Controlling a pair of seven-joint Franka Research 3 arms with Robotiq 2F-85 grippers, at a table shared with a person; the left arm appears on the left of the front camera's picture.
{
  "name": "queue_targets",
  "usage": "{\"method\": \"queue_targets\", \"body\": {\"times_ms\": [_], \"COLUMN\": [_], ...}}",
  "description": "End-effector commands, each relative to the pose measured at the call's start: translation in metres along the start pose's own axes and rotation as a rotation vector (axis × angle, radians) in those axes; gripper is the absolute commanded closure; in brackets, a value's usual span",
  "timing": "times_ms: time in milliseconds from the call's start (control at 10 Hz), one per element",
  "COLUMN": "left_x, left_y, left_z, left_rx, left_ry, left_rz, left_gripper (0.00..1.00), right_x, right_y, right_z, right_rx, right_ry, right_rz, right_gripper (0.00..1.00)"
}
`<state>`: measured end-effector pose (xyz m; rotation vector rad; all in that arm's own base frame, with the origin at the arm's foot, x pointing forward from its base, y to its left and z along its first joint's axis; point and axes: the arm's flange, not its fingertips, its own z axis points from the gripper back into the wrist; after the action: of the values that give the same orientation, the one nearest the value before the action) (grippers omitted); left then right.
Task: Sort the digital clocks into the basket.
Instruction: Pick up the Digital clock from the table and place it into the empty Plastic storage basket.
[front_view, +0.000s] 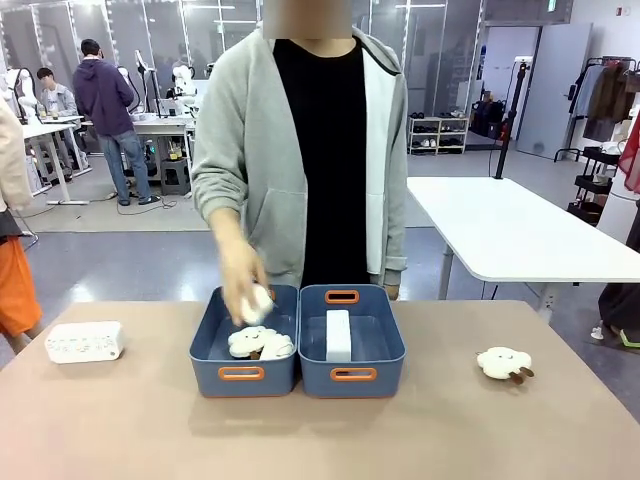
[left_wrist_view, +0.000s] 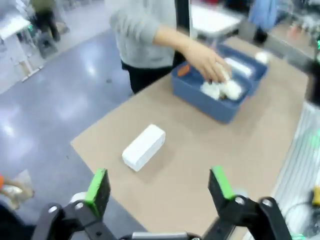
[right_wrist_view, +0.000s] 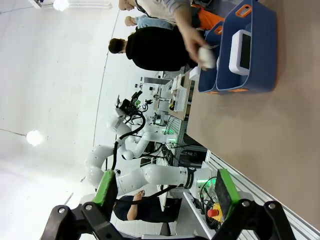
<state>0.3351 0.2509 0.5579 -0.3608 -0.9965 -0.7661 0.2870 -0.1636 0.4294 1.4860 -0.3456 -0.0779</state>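
One white digital clock (front_view: 85, 342) lies on the tan table at the far left; in the left wrist view this clock (left_wrist_view: 144, 147) lies ahead of my open left gripper (left_wrist_view: 159, 186), well clear of the fingers. A second clock (front_view: 338, 335) stands inside the right blue basket (front_view: 382, 345). The right wrist view shows that clock (right_wrist_view: 240, 50) in its basket (right_wrist_view: 262, 45), far from my open right gripper (right_wrist_view: 165, 187), which holds nothing.
The twin blue basket (front_view: 205, 345) on the left holds cream plush toys, and the person's hand (front_view: 240, 275) holds another plush (front_view: 258, 300) over it. One more plush toy (front_view: 503, 363) lies on the table at the right. A second white table (front_view: 520, 235) stands behind.
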Motion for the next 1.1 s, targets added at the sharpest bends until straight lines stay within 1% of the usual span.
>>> {"method": "queue_targets", "body": {"times_ms": [0, 100, 200, 300, 400, 500, 600, 700, 800, 900, 1000], "left_x": [0.054, 0.075, 0.085, 0.09, 0.086, 0.078, 0.07, 0.06, 0.05, 0.039, 0.032], "left_y": [-0.004, -0.006, -0.011, -0.016, -0.019, -0.02, -0.02, -0.012, -0.002, 0.008, 0.017], "left_z": [-0.088, -0.147, -0.184, -0.213, -0.236, -0.254, -0.261, -0.271, -0.28, -0.292, -0.302], "left_rx": [-0.047, -0.133, -0.172, -0.222, -0.229, -0.237, -0.259, -0.289, -0.355, -0.417, -0.421], "left_ry": [0.346, 0.486, 0.593, 0.639, 0.71, 0.779, 0.822, 0.835, 0.799, 0.756, 0.749], "left_rz": [-0.295, -0.408, -0.504, -0.555, -0.567, -0.607, -0.622, -0.604, -0.613, -0.585, -0.579], "left_gripper": [0.0, 0.0, 0.0, 0.0, 0.0, 0.0, 0.0, 0.0, 0.0, 0.0, 0.0], "right_x": [0.0, 0.0, 0.0, 0.0, 0.0, 0.0, 0.0, 0.0, 0.0, 0.0, 0.0], "right_y": [0.003, 0.003, 0.003, 0.003, 0.003, 0.003, 0.003, 0.003, 0.003, 0.003, 0.003], "right_z": [0.0, 0.0, 0.0, 0.0, 0.0, 0.0, 0.0, 0.0, 0.0, 0.0, 0.0], "right_rx": [0.01, 0.01, 0.01, 0.01, 0.01, 0.01, 0.01, 0.01, 0.01, 0.01, 0.01], "right_ry": [-0.003, -0.003, -0.003, -0.003, -0.003, -0.003, -0.003, -0.003, -0.003, -0.003, -0.003], "right_rz": [0.017, 0.017, 0.017, 0.017, 0.017, 0.017, 0.017, 0.017, 0.017, 0.017, 0.017], "right_gripper": [0.0, 0.0, 0.0, 0.0, 0.0, 0.0, 0.0, 0.0, 0.0, 0.0, 0.0]}}
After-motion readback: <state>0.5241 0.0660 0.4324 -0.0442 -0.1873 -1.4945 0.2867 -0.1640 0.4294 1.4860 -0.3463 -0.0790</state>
